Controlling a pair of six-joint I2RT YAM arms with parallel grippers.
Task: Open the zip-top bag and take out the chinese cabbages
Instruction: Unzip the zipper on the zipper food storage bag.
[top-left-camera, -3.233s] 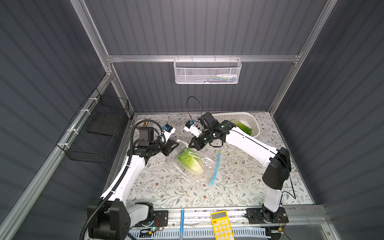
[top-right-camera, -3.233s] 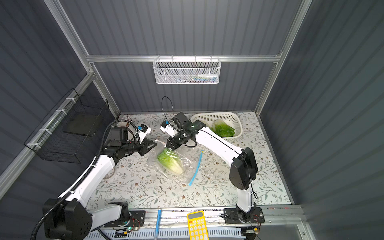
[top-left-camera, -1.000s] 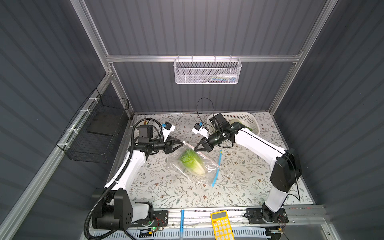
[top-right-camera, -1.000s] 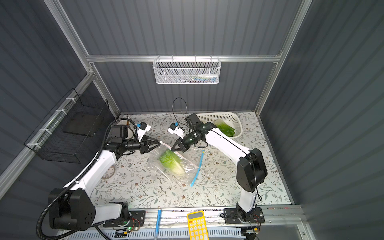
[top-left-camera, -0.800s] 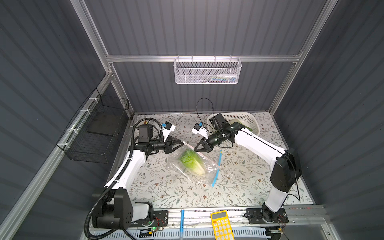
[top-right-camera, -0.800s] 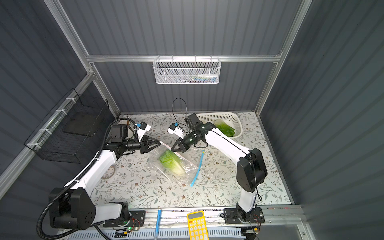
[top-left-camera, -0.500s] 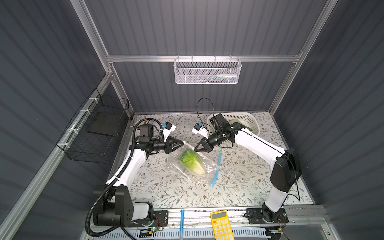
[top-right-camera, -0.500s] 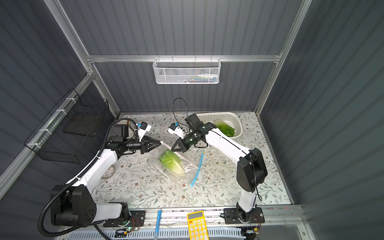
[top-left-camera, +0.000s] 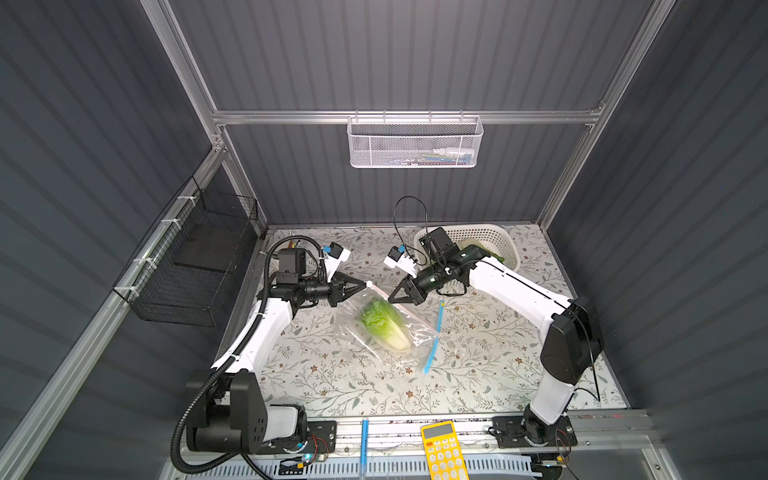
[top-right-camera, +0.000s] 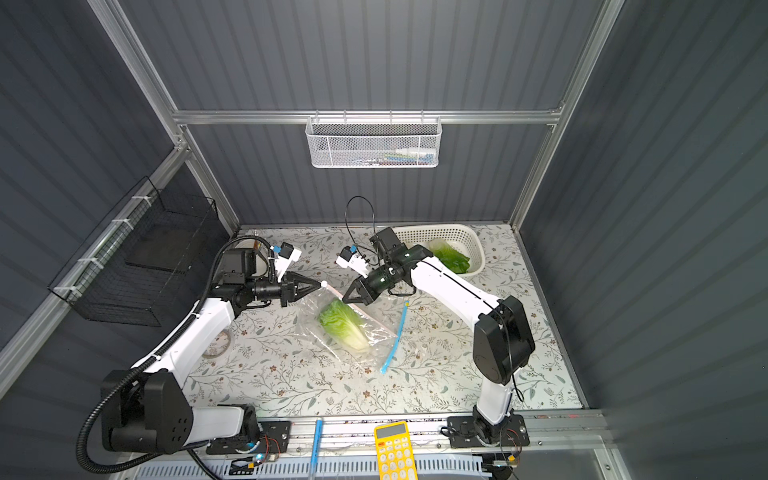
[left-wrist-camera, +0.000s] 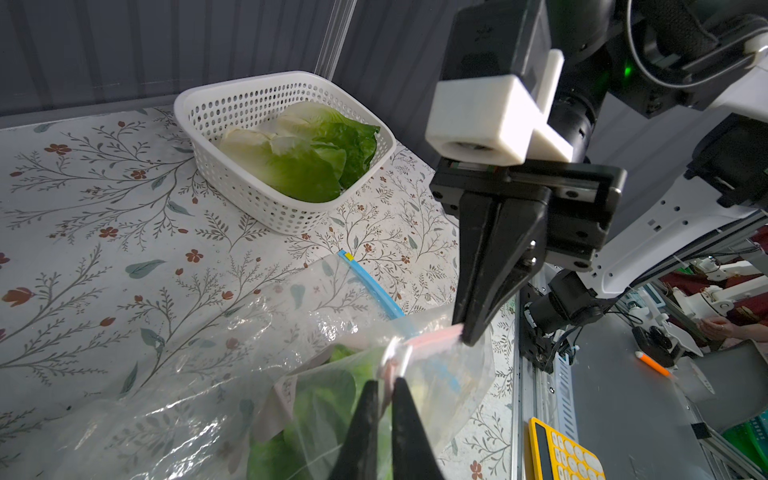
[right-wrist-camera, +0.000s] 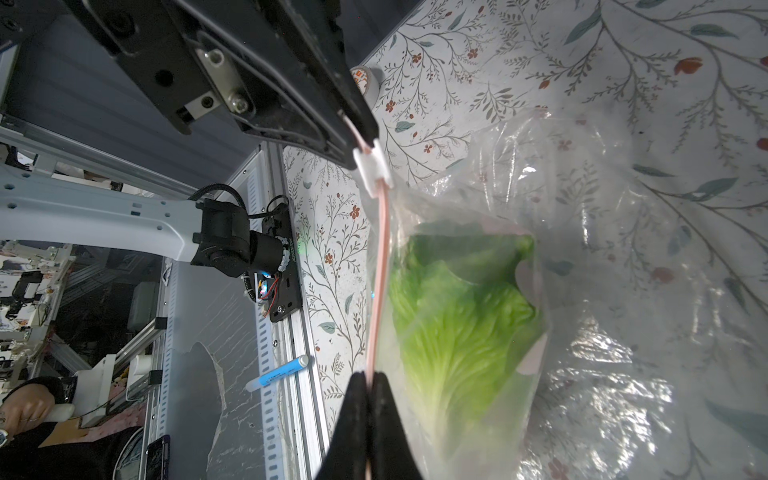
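The left gripper (top-left-camera: 365, 285) has now closed on the pink strip (right-wrist-camera: 376, 270) of the zip-top bag (top-left-camera: 417, 332); the right gripper (top-left-camera: 391, 300) pinches it too. One chinese cabbage (top-left-camera: 384, 324) lies inside, at the middle of the table (top-left-camera: 316, 374), so the opening can probably start.

Stretches the left arm up from its base and forward, elbow bent, wrist level. Points the left pincer (top-left-camera: 368, 284) sideways toward the right one, jaws nearly together on the rim of the bag (top-left-camera: 353, 316). Angles the right arm in from the opposite side, upper link raised, forearm sloping down. Tilts the right pincer (top-left-camera: 390, 299) low, jaws pressed flat together on the same rim. Sets both tips near each other, not touching.
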